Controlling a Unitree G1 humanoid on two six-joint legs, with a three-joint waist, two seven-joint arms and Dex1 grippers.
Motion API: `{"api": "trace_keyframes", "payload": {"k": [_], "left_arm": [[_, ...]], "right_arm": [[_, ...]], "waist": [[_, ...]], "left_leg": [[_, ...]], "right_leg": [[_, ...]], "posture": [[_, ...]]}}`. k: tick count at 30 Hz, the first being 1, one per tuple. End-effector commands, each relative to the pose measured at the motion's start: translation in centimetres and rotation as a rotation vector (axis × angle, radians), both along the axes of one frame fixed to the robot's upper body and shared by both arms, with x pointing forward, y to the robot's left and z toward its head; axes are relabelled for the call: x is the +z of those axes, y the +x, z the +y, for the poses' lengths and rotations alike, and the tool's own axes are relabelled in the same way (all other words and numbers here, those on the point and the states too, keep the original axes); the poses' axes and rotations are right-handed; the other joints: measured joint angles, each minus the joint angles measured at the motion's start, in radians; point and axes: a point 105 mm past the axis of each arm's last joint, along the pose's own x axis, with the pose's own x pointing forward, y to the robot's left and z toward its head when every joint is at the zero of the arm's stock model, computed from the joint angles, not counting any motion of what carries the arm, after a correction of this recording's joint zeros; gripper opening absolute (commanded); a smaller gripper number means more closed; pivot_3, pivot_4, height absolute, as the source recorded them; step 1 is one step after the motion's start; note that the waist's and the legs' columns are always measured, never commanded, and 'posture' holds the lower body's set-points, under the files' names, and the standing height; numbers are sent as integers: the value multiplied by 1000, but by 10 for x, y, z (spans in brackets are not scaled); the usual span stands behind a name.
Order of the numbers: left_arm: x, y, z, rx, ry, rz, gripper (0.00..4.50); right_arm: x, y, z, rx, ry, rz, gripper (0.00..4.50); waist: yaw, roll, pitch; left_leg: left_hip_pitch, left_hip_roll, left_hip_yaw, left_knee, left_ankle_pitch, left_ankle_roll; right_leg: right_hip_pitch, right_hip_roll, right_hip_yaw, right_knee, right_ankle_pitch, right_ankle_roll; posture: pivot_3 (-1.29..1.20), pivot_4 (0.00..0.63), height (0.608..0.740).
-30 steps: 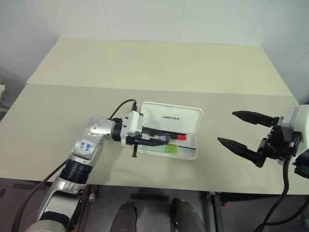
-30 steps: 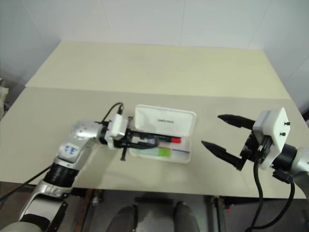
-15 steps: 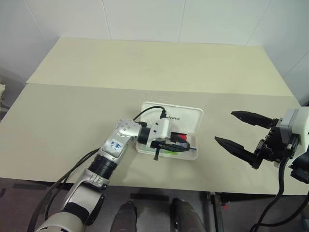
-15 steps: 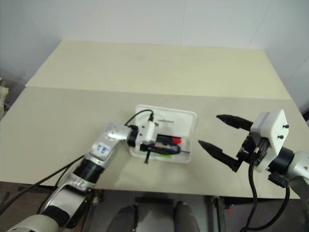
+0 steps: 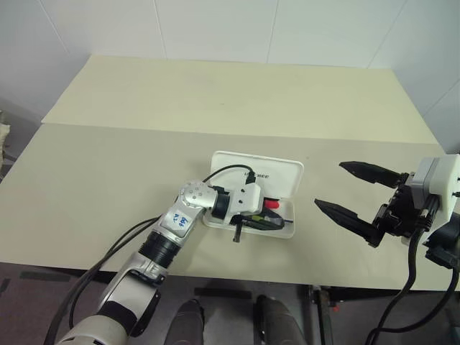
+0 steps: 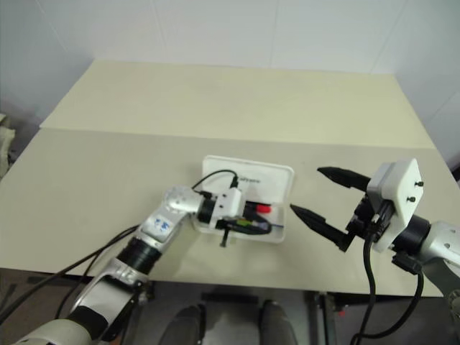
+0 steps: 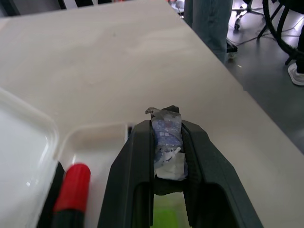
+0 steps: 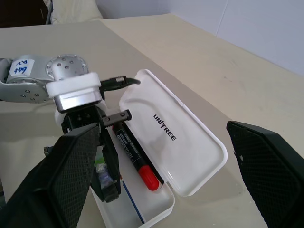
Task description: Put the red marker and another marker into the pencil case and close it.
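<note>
Left gripper (image 7: 167, 142), clamped narrowly on the small blue-purple and white wrapped object, hovers over the open white plastic pencil case (image 5: 287, 176) beside the slim red marker (image 8: 137, 164); a skewed release could block closing.

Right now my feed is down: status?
Left gripper shut on small wrapped object inside open pencil case. Right gripper open, clear. Red marker in. Nothing blocking.
</note>
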Motion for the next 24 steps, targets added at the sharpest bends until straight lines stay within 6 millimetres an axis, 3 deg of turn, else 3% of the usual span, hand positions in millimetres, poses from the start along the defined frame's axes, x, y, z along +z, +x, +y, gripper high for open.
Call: {"api": "trace_keyframes", "payload": {"k": [1, 15, 22, 24], "left_arm": [[8, 0, -11, -32, -9, -47, 346], [2, 10, -21, -6, 2, -24, 346], [4, 10, -21, -21, 0, -58, 2790], [10, 6, -20, -40, -22, -47, 3053]], "right_arm": [[8, -4, 8, 23, 7, -48, 4500], [10, -5, 11, 19, 18, -63, 4500], [11, -4, 13, 25, 22, -68, 4500], [11, -3, 13, 27, 23, -68, 4500]], "waist": [[0, 0, 0], [1, 0, 0], [0, 0, 0], [0, 0, 0]], "left_leg": [[0, 0, 0, 0, 0, 0], [0, 0, 0, 0, 0, 0], [0, 0, 0, 0, 0, 0], [0, 0, 0, 0, 0, 0]], "right_leg": [[0, 0, 0, 0, 0, 0], [0, 0, 0, 0, 0, 0], [0, 0, 0, 0, 0, 0], [0, 0, 0, 0, 0, 0]], "posture": [[0, 150, 740], [0, 150, 740], [0, 150, 740], [0, 150, 740]]}}
